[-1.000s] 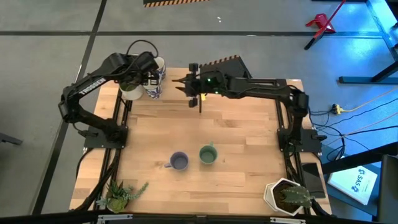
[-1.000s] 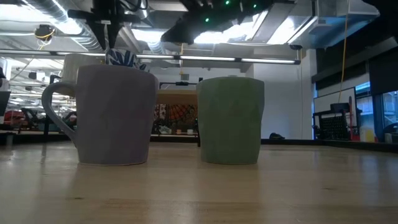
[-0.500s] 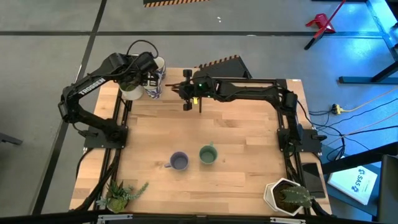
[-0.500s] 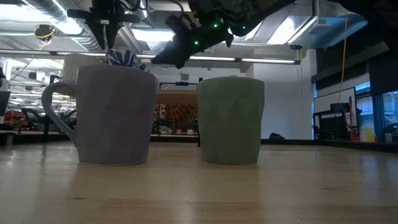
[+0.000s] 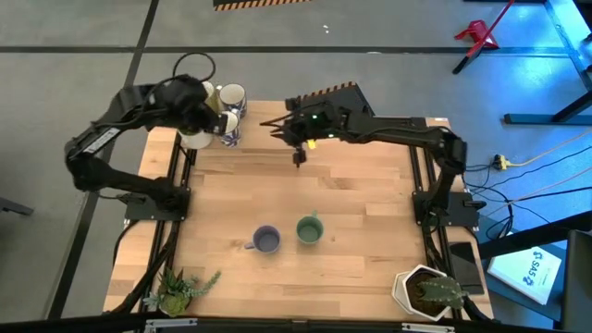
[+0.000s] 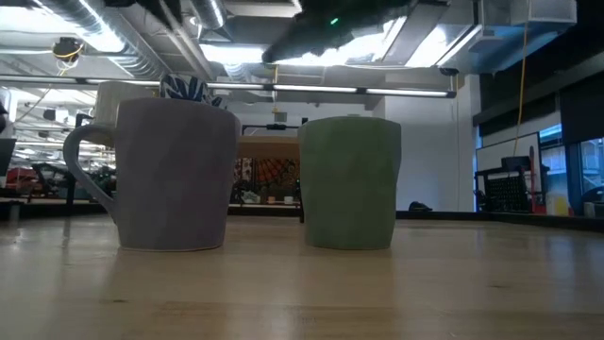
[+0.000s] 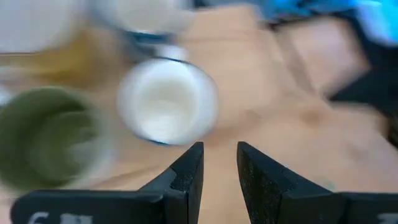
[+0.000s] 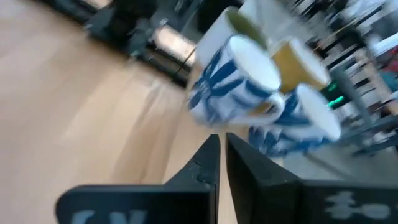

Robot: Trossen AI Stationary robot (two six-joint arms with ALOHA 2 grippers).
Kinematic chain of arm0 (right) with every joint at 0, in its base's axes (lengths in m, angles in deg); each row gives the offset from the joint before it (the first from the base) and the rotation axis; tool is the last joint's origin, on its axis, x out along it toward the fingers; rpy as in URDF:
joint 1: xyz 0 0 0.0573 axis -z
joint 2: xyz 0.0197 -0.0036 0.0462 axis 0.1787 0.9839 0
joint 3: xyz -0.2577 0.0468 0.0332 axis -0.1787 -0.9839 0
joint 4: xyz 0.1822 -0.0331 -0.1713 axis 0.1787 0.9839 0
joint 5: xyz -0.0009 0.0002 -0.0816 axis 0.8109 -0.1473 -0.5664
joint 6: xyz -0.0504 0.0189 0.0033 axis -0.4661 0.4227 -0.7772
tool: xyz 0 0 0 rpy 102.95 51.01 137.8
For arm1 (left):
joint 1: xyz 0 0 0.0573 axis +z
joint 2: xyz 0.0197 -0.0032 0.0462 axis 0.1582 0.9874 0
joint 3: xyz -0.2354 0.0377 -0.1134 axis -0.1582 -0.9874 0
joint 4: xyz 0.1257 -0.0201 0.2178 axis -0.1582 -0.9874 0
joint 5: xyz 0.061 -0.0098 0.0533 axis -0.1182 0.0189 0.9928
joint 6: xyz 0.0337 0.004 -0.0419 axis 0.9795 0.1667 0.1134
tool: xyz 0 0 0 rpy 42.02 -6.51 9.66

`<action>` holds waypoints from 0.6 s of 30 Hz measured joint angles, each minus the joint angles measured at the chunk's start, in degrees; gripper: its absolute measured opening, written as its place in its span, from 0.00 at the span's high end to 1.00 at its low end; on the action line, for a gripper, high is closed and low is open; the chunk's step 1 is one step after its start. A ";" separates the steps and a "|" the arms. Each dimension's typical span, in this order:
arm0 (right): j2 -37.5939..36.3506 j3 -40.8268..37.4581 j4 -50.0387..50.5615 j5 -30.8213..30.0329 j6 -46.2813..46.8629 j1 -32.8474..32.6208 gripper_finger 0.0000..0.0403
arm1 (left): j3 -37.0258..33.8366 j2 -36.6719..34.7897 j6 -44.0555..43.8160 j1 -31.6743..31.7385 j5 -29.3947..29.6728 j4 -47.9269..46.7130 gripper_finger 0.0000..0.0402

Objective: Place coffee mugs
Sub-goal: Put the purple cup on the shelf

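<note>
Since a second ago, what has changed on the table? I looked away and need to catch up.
The right gripper, near the far edge, reached toward the mug cluster, then drew back a little; its fingers closed on nothing. The left gripper shifted slightly outward over the cluster at the far left corner, holding nothing visible. The purple-blue mug and sage green mug stayed put mid-table, as did both plants.
</note>
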 joint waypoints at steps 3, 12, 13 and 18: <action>-3.39 0.08 9.39 0.09 0.08 -0.38 0.96 | 0.03 -1.01 1.56 -5.77 -8.48 3.04 0.77; -10.91 0.01 38.58 -1.25 -1.70 -3.86 0.96 | -0.01 4.17 -2.24 -31.33 -8.57 5.70 0.77; -10.91 -0.07 40.60 -1.60 -1.87 -4.45 0.96 | -0.01 5.36 -1.99 -34.19 -8.19 6.26 0.77; -11.11 -1.46 45.39 -3.71 -2.97 -7.02 0.90 | -0.06 12.87 -0.36 -45.41 -8.37 8.29 0.73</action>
